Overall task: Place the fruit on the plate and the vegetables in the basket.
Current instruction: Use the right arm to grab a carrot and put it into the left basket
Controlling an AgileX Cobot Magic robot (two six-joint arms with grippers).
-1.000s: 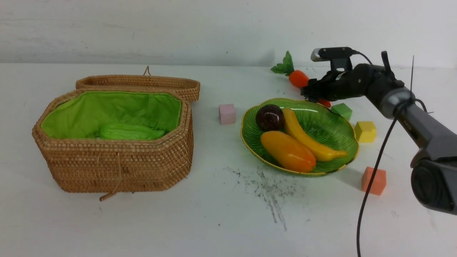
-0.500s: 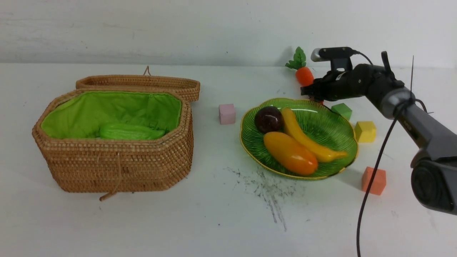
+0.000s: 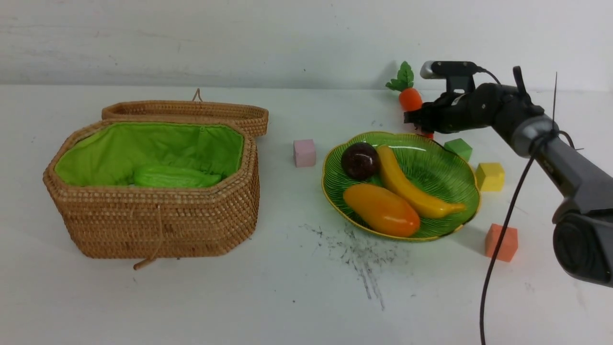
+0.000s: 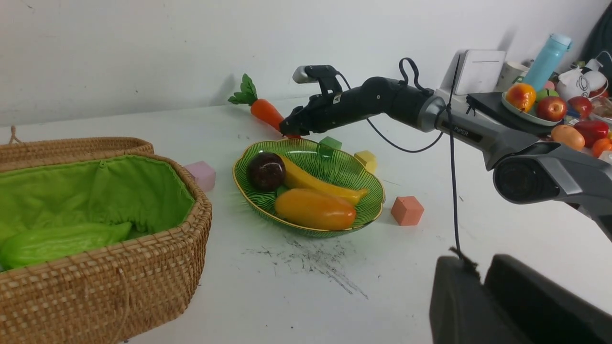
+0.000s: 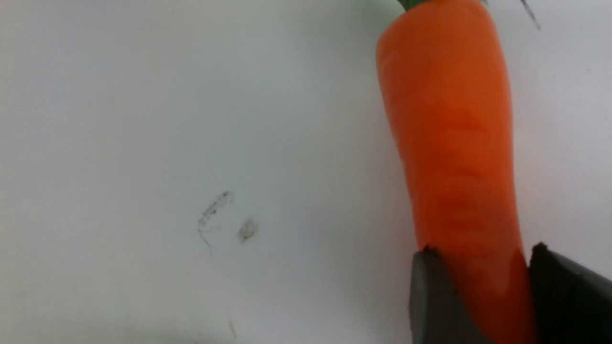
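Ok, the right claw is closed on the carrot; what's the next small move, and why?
Probably raise the carrot straight up a little. The right claw grips its narrow end just behind the plate, and the open basket sits far to the left, so height first should clear the plate's rim.

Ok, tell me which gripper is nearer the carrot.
Right. The right gripper clamps the carrot by its tip, behind the plate; the left gripper sits well away, on the table's near side.

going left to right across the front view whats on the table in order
basket → pink cube → plate → orange cube; the carrot, green cube and yellow cube overlap the plate's span, so they are left out
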